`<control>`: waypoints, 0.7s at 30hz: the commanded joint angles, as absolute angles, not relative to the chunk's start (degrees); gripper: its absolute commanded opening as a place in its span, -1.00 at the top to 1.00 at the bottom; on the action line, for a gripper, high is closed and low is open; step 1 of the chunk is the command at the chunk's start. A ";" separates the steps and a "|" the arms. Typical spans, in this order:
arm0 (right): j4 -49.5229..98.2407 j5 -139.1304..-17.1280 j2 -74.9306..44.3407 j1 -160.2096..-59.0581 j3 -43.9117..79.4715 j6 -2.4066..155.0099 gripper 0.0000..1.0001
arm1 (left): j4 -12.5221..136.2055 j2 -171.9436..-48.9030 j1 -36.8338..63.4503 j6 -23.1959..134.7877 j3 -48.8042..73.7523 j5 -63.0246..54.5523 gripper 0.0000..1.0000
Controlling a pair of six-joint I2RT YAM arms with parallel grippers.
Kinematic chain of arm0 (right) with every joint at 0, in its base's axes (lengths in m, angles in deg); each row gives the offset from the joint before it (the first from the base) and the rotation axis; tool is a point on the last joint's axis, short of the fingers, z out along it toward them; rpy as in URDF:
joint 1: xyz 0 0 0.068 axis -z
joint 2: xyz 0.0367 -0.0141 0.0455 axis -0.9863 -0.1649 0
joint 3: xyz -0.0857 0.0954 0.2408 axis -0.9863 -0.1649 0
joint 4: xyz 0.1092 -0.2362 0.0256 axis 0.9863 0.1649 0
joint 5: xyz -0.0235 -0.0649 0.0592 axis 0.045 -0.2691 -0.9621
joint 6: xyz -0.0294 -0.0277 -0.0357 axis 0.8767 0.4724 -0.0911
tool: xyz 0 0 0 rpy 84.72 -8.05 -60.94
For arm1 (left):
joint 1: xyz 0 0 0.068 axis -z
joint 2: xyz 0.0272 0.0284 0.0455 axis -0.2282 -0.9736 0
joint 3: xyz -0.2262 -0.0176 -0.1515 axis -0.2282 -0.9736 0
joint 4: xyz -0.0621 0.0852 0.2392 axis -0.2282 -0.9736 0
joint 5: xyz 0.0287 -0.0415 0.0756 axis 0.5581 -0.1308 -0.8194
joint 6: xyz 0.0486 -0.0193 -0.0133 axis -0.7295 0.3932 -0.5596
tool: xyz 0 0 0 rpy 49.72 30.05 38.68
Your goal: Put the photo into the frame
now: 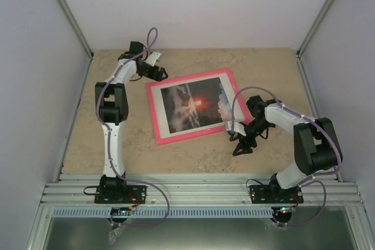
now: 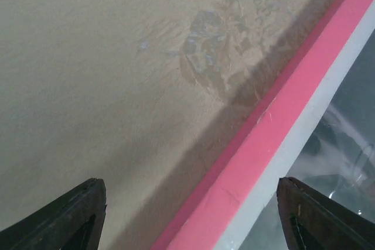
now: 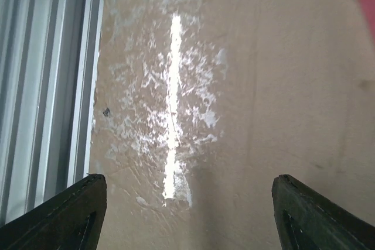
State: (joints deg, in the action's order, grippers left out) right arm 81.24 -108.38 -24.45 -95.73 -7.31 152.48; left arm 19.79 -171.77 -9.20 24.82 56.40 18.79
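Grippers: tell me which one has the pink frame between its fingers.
The left gripper: its wrist view shows the frame edge between its open fingers. The right gripper has only table between its open fingers.

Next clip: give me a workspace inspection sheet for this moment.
Surface: beige stone-look tabletop, scuffed, with a glare streak.
Job's things: thin pink rectangular picture frame lying flat; glossy sunset photo face up inside it.
Clutter: nothing seen.
Grippers: left gripper open, straddling the frame's edge; right gripper open over bare table.
Cables: purple cables looped along both arms.
Surroundings: white walls; aluminium rail at near edge.
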 commanded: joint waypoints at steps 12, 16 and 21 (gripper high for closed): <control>66.34 -98.23 -37.91 -96.11 -0.56 137.27 -0.58 | 10.02 -165.25 -5.62 12.33 41.27 20.02 -0.51; 67.31 -100.68 -43.42 -94.34 6.84 132.78 -0.59 | 11.20 -158.46 -5.57 8.90 29.80 19.31 -0.49; 68.74 -103.82 -49.96 -93.69 15.85 127.80 -0.59 | 11.11 -151.17 -5.63 5.05 17.39 20.45 -0.49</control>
